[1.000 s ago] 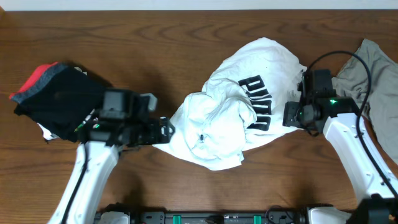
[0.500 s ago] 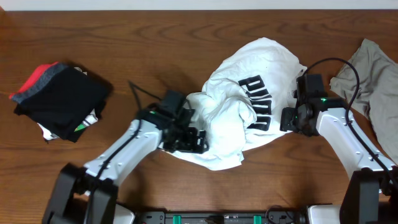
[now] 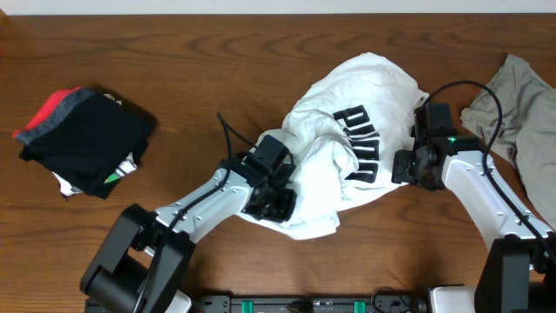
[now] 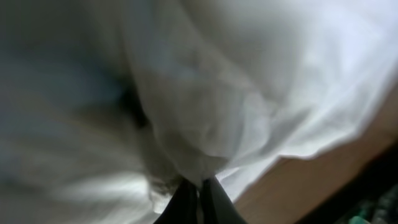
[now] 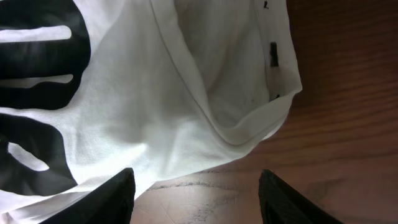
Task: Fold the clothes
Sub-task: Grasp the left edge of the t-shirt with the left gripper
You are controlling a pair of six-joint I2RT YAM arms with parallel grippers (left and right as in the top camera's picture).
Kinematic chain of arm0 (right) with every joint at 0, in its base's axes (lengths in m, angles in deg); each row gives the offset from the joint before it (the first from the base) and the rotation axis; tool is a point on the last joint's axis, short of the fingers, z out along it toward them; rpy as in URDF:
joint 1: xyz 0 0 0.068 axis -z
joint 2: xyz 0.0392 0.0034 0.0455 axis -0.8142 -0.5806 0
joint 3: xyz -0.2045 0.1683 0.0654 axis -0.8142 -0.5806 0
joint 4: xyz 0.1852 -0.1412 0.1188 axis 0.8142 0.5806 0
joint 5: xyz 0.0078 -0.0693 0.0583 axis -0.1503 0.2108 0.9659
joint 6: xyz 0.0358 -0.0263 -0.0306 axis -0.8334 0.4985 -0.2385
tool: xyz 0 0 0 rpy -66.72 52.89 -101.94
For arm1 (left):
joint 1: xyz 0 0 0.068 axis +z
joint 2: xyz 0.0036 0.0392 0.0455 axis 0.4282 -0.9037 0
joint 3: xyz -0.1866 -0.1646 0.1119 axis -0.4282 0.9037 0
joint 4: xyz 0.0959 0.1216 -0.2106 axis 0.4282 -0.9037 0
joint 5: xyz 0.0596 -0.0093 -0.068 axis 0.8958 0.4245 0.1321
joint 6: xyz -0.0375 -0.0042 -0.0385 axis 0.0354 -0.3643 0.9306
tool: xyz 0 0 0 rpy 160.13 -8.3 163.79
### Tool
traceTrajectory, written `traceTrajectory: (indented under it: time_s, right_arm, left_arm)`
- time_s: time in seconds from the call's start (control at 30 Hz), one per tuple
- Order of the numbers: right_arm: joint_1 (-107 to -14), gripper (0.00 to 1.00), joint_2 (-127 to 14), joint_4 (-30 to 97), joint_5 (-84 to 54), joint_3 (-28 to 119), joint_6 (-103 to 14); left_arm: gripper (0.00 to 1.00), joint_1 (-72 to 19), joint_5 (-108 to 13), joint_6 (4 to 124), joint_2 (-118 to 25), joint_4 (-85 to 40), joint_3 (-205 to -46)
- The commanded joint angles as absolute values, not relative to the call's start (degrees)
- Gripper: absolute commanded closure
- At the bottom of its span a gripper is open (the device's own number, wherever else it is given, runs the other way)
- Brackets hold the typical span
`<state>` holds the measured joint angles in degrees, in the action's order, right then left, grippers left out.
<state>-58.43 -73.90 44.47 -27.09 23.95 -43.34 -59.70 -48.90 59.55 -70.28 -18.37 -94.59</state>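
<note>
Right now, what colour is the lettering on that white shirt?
Black lettering on the white T-shirt; the overhead view shows it best.

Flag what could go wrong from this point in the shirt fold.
The left gripper is shut on a bunched pinch of the white T-shirt. It may hold several layers, so pulling could drag the whole heap. The right gripper stands open over the shirt's folded edge and could close on one layer only. The khaki garment lies close by and might snag.
</note>
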Motion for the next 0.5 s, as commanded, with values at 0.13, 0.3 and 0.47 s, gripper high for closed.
traceTrajectory:
  time_s: [0.13,0.3,0.47]
  right_arm:
    - [-57.1,0.38,-74.1,44.1,-27.8,23.7,-44.0]
    - [-56.3,0.38,-74.1,43.9,-26.5,23.7,-43.9]
    - [-56.3,0.37,-74.1,43.7,-23.0,23.7,-42.0]
  left_arm:
    - [0.94,-51.6,-21.0,59.5,-61.1,-31.6,-97.2]
    - [0.94,-43.2,-13.6,59.5,-50.0,-34.2,-98.1]
    - [0.94,-36.8,-13.1,59.5,-41.4,-32.7,-98.1]
